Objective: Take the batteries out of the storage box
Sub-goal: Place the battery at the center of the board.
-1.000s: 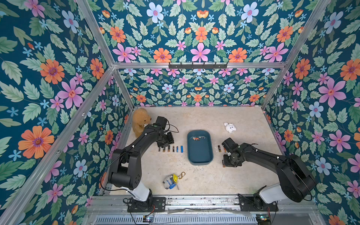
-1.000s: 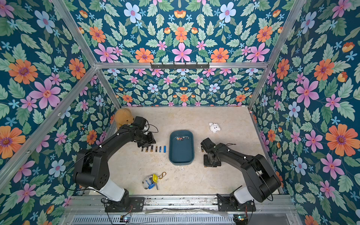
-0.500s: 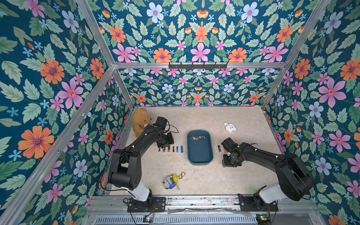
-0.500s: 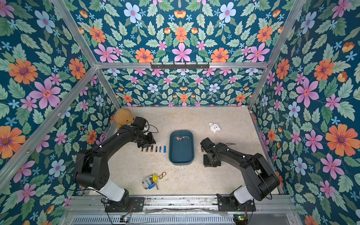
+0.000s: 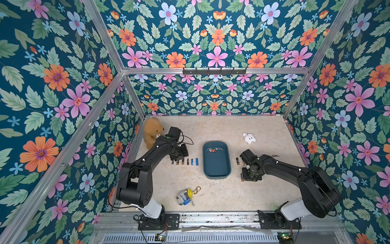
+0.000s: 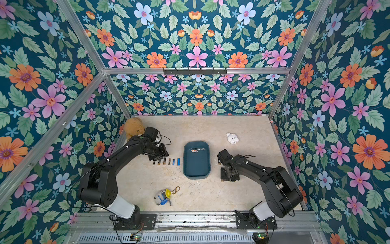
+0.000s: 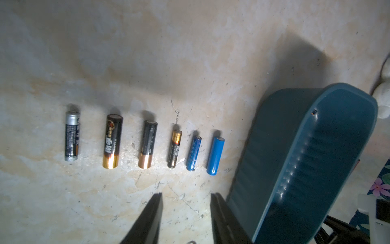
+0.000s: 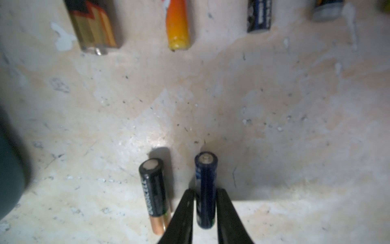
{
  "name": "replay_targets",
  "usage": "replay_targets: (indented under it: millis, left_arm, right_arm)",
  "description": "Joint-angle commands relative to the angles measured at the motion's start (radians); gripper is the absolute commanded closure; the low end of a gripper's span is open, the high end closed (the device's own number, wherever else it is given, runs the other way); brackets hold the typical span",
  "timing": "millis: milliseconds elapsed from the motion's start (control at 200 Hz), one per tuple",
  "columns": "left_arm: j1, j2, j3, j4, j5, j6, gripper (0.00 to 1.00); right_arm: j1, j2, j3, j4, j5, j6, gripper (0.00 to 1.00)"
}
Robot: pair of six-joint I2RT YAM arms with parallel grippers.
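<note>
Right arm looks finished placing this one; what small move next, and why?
Probably open the right tool fully and lift straight up: the dark blue battery already lies on the table beside the black battery, jaws close against it. More batteries are left in the box.

Lab cell with aluminium frame (image 5: 147, 70), floral walls (image 5: 217, 31)

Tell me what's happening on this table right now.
The robot is emptying the storage box. A few batteries are left inside at its far end. The left gripper is open and empty near a row of six batteries laid out beside the box. The right gripper straddles a dark blue battery lying on the table next to a black-and-copper one. Whether it grips it is unclear.
</note>
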Motion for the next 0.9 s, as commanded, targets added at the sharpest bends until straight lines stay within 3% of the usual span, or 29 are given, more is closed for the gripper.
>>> replay_targets:
  millis: [0, 390, 620, 895]
  left_arm:
    - [0.000, -0.006, -0.001, 0.008, -0.003, 0.002, 0.56]
    - [0.000, -0.008, 0.010, 0.009, 0.003, -0.001, 0.56]
    - [-0.015, -0.001, 0.100, -0.034, -0.022, 0.002, 0.56]
    - [-0.153, 0.049, 0.236, -0.040, -0.135, 0.052, 0.55]
  right_arm:
    - [0.001, -0.012, 0.013, -0.029, 0.025, 0.005, 0.73]
    - [0.001, -0.025, 0.037, -0.051, 0.037, 0.002, 0.68]
    - [0.001, -0.046, 0.080, -0.075, 0.041, 0.006, 0.67]
    - [-0.002, -0.042, 0.161, -0.084, 0.045, 0.005, 0.66]
